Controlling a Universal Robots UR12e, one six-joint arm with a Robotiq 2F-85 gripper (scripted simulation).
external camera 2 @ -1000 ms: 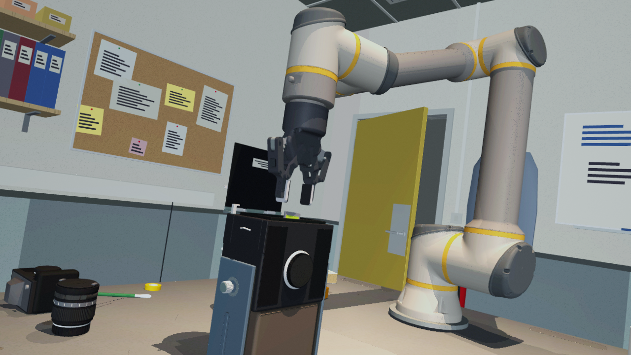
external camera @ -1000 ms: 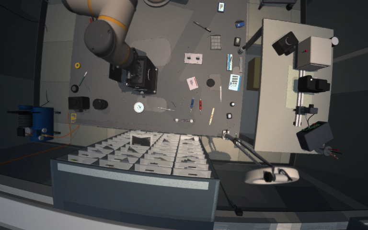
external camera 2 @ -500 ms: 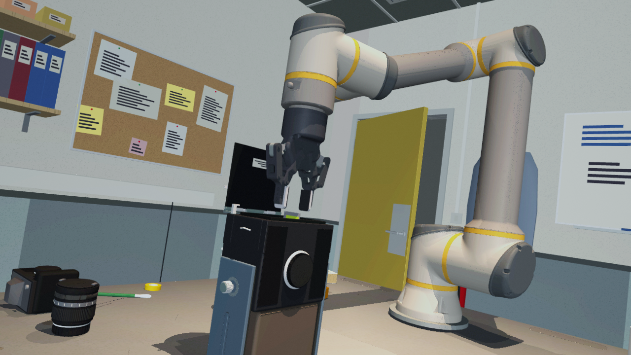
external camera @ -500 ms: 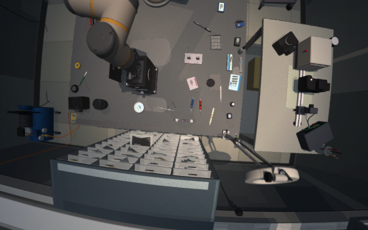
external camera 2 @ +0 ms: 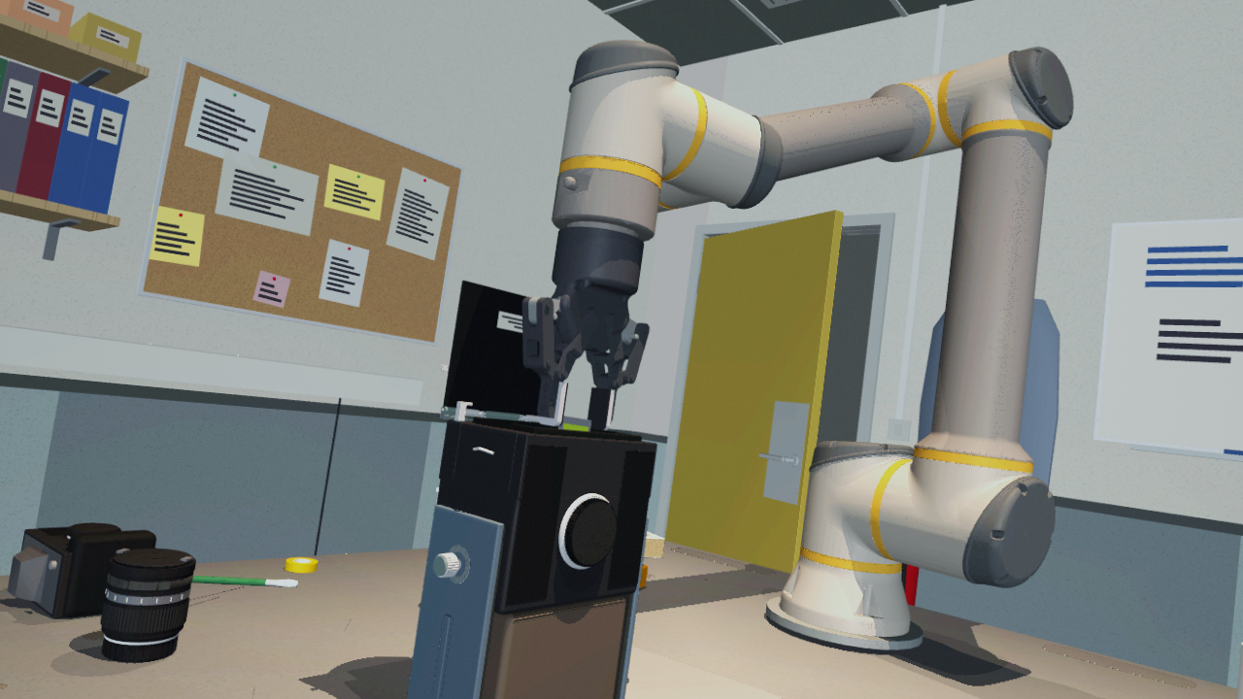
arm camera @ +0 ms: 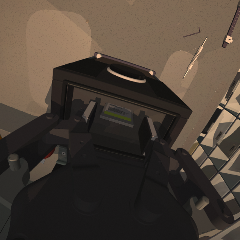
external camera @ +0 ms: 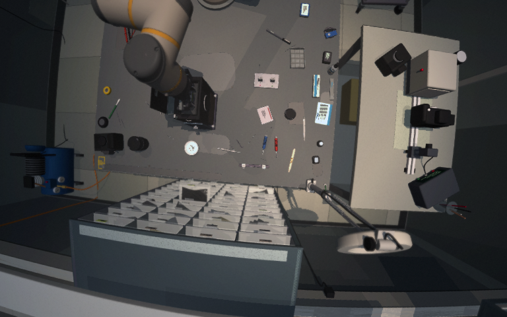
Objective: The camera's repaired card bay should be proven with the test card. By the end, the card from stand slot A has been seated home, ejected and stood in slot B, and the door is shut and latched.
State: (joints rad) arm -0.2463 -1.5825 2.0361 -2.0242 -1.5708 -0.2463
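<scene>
On the left part of the bench the black camera body (external camera 2: 548,522) stands on end with its card bay facing up and its door (external camera 2: 491,352) swung open behind it. The test card (arm camera: 117,114), grey with a green stripe, sits in the bay with only its top edge showing (external camera 2: 574,425). My gripper (external camera 2: 576,402) hangs straight over the bay, open and empty, with one fingertip on each side of the card (arm camera: 118,125). From the side camera the arm's wrist (external camera: 187,99) covers most of the camera body. The card stand is on the bench, right of the camera body.
A cabinet of small drawers (external camera: 202,213) runs along the bench's front edge. A spare camera (external camera 2: 61,569) and lens (external camera 2: 146,604) stand left of the camera body, with a swab (external camera 2: 243,580) and yellow tape roll (external camera 2: 302,564) behind. Small tools lie scattered to the right (external camera: 269,144).
</scene>
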